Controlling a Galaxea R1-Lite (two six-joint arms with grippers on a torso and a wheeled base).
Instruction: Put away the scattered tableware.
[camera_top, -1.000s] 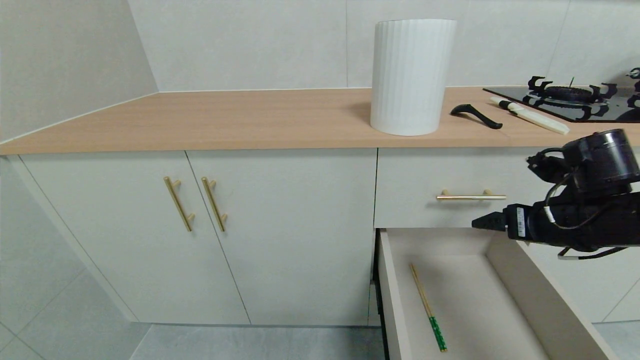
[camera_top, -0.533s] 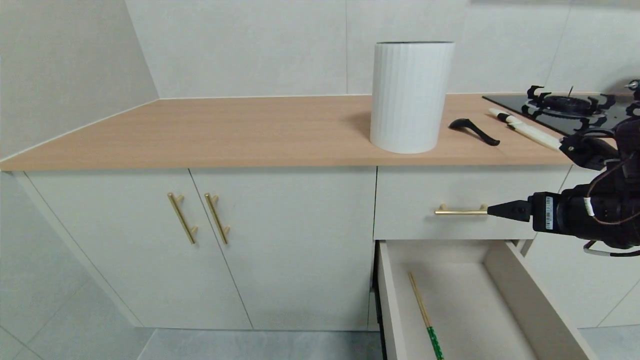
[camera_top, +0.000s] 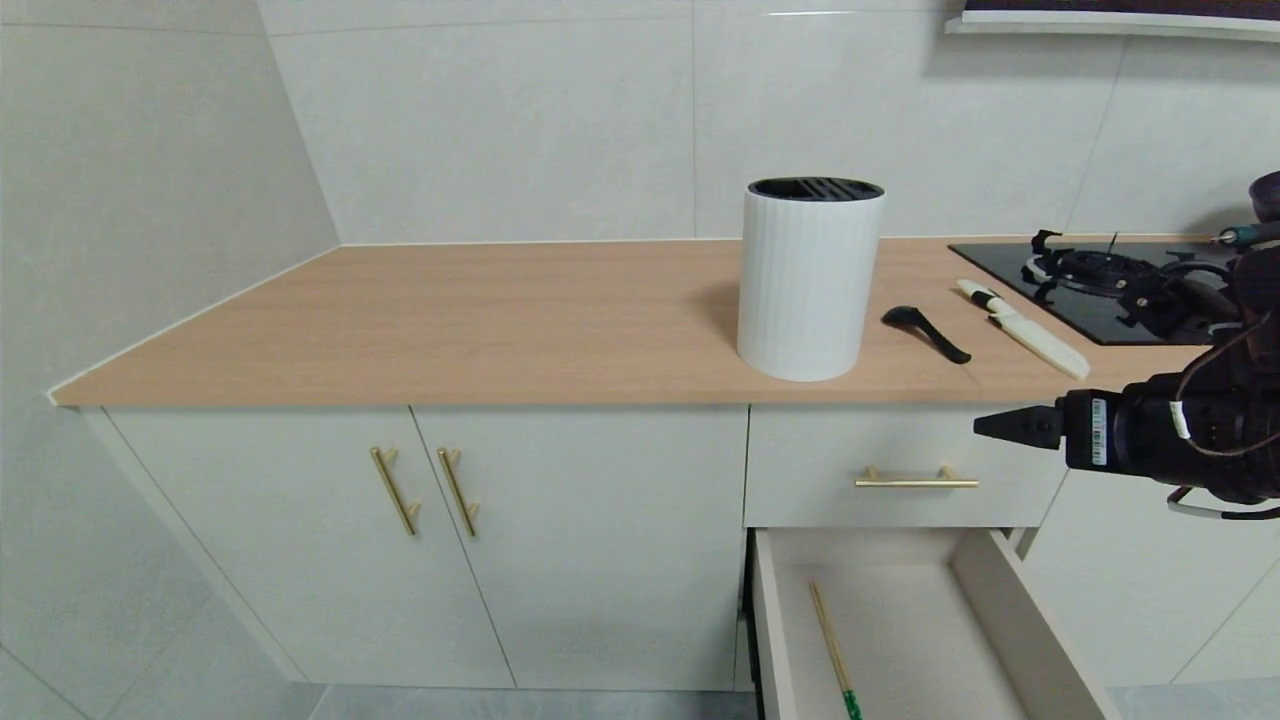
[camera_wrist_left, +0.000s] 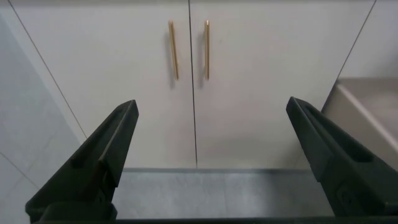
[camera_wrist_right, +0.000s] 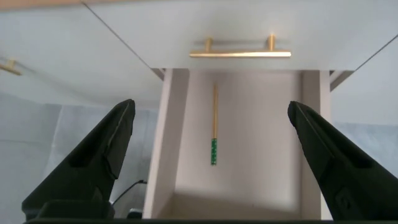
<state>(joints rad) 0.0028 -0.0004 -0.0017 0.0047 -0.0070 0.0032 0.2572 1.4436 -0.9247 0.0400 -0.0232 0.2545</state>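
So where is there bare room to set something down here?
Widest free patch: the countertop from the left wall to the white holder. The open drawer is bare right of the chopsticks. Crowded: between holder and stove, where the black utensil and knife lie.

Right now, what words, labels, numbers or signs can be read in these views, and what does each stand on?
No text is legible.
White sticker on the right tool: barcode-like lines, too small to read.
Green end of the chopsticks in the open drawer: too small to tell any marks.
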